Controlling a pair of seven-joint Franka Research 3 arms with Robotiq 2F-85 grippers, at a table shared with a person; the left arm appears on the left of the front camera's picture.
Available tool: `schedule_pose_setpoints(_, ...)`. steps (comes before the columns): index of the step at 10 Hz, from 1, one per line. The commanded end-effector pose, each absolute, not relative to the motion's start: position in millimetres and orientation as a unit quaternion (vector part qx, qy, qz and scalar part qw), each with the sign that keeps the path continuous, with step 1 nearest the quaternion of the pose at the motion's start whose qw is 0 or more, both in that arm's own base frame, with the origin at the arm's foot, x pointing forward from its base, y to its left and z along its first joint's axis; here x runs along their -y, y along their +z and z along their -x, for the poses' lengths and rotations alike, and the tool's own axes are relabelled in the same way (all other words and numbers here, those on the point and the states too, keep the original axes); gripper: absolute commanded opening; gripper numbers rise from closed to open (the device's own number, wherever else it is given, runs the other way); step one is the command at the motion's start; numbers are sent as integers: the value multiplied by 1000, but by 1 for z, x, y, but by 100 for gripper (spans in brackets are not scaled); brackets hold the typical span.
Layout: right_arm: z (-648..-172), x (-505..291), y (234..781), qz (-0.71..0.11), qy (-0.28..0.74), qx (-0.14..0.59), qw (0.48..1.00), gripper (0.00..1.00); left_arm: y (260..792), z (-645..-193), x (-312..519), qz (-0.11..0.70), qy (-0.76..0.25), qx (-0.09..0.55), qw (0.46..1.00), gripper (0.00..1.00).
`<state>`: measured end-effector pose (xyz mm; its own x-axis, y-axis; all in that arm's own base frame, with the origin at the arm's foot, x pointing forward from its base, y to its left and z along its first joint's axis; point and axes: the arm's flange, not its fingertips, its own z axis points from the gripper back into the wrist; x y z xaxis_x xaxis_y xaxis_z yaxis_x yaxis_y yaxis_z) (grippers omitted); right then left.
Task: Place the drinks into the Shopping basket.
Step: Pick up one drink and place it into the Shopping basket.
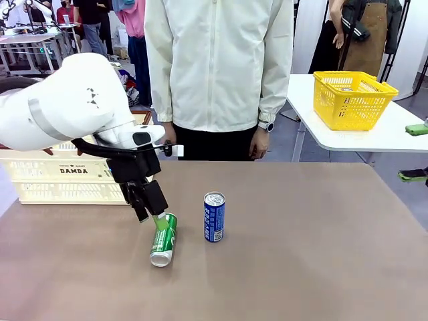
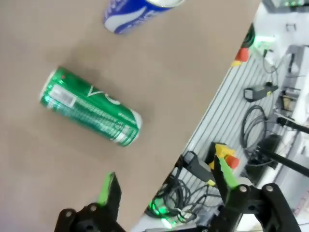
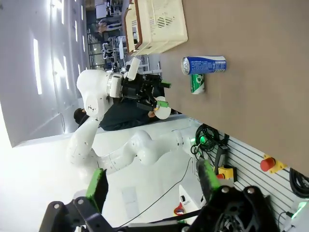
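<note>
- Hovering over the brown table [image 1: 301,254], the left gripper [image 1: 150,210] hangs just above the green can [image 1: 163,239], which lies on its side near the upright blue can [image 1: 214,217]. The Shopping basket [image 1: 67,180] stands at the far left.
- Left wrist view: the fingers [image 2: 107,186] are spread wide and hold nothing, and the green can lies beyond them.
- Right wrist view: the right gripper [image 3: 153,168] gapes empty, well apart from both cans.

Yellow mesh basket [image 1: 354,99] on white side table [image 1: 374,137]
</note>
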<state>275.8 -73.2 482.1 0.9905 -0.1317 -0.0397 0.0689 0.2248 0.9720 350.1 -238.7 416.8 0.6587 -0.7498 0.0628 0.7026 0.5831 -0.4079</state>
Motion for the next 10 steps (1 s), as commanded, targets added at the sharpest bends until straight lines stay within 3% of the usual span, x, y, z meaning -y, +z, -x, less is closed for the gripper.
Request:
schedule_pose_setpoints(1, -275, 74, 487, -622, -64, 24, 780, 100, 423, -354, 228, 209, -396, -51, 893, 100)
schedule_pose_setpoints(6, -275, 74, 487, -622, -64, 24, 780, 100, 415, -345, 244, 190, -410, -54, 891, 100)
schedule_pose_setpoints(10, -275, 74, 487, -622, -64, 24, 780, 100, 399, -333, 254, 116, -261, 6, 958, 100)
